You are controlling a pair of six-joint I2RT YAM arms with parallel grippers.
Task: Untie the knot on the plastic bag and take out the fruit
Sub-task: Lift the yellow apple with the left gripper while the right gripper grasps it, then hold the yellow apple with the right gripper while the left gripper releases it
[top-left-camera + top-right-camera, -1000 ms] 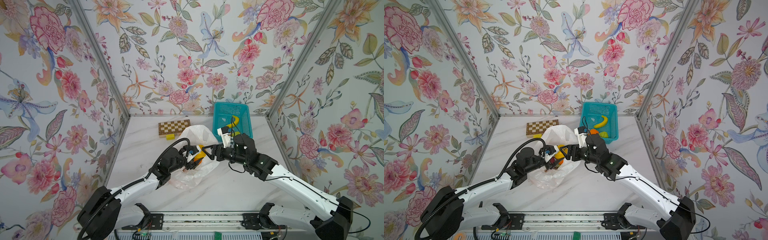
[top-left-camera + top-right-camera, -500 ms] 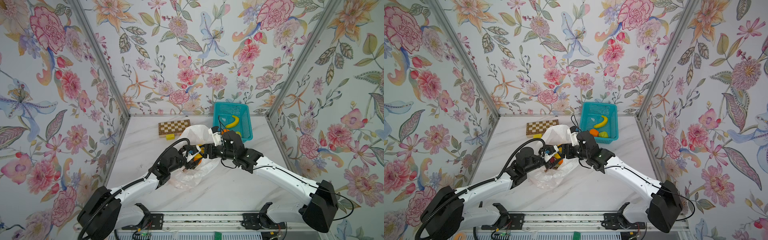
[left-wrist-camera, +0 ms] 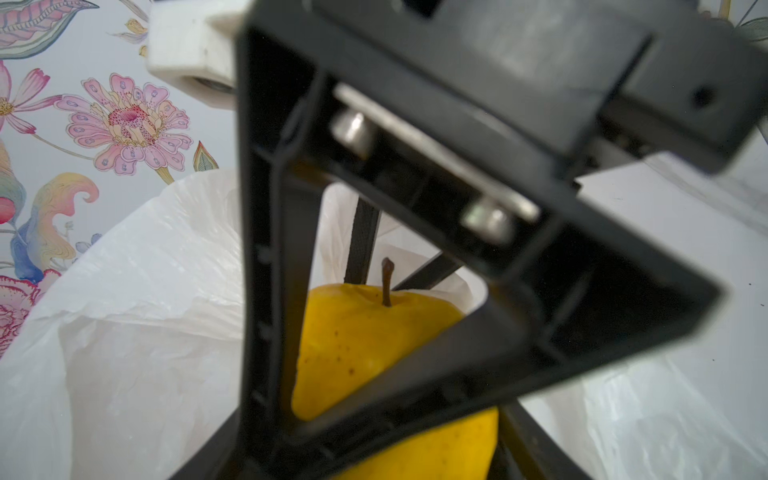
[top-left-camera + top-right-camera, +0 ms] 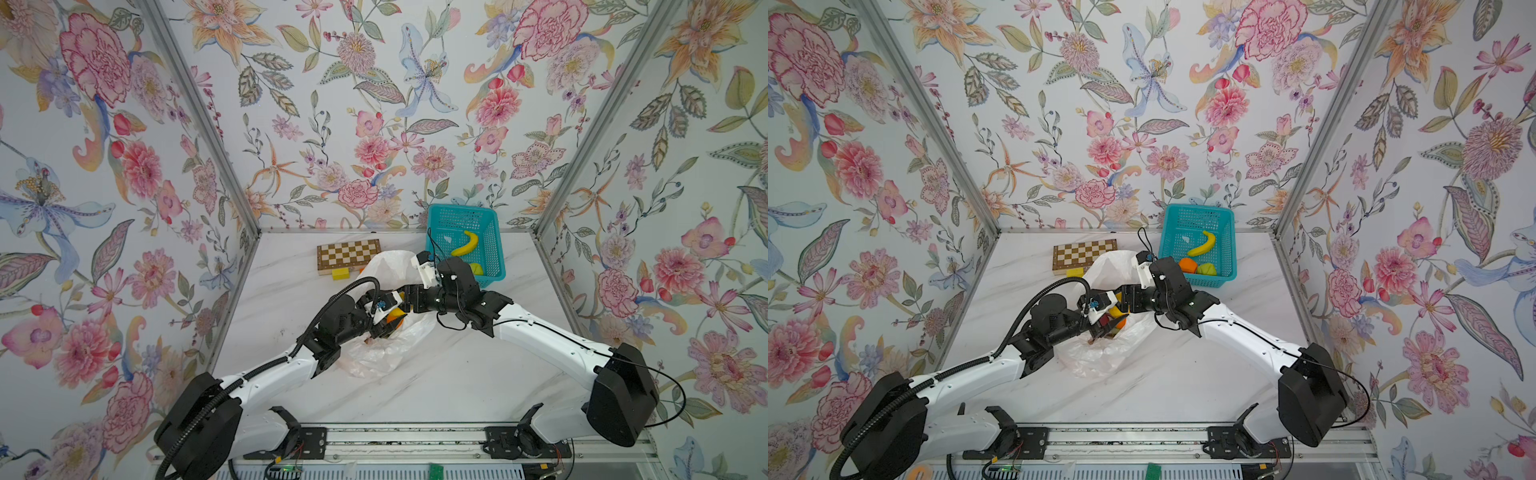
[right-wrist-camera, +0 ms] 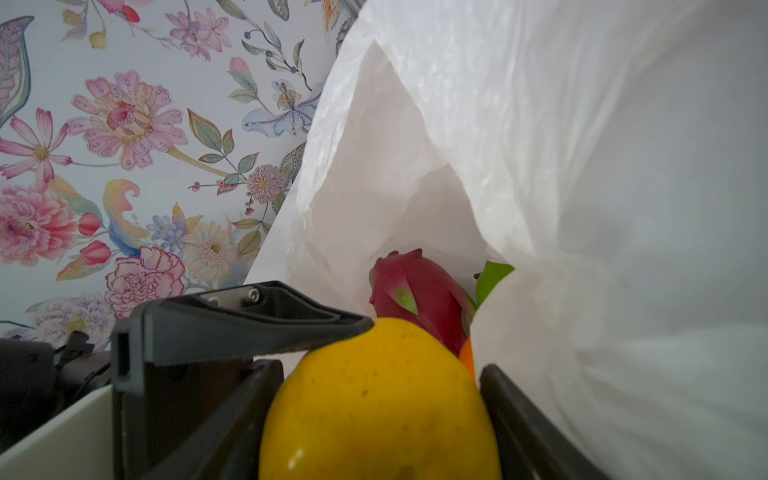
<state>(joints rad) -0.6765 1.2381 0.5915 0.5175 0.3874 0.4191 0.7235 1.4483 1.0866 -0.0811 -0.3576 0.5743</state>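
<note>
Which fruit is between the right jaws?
The yellow apple, sitting between the right gripper's jaws; the magenta dragon fruit and the green fruit lie behind it, deeper in the plastic bag.

White-shelled arms [image 4: 544, 338] with black joints [image 4: 621, 392] and black cables [image 4: 341, 291] (the left one's corrugated).

Floral-papered booth around a white marble-look tabletop [image 4: 436, 390]
Walls [image 4: 374, 104] papered with pink, orange and blue flowers rise beyond the fingers [image 5: 519, 424] and to either side of them, joined by grey metal corner posts [image 4: 203, 124]. The pale, grey-veined tabletop spreads beneath them under soft, even light.
</note>
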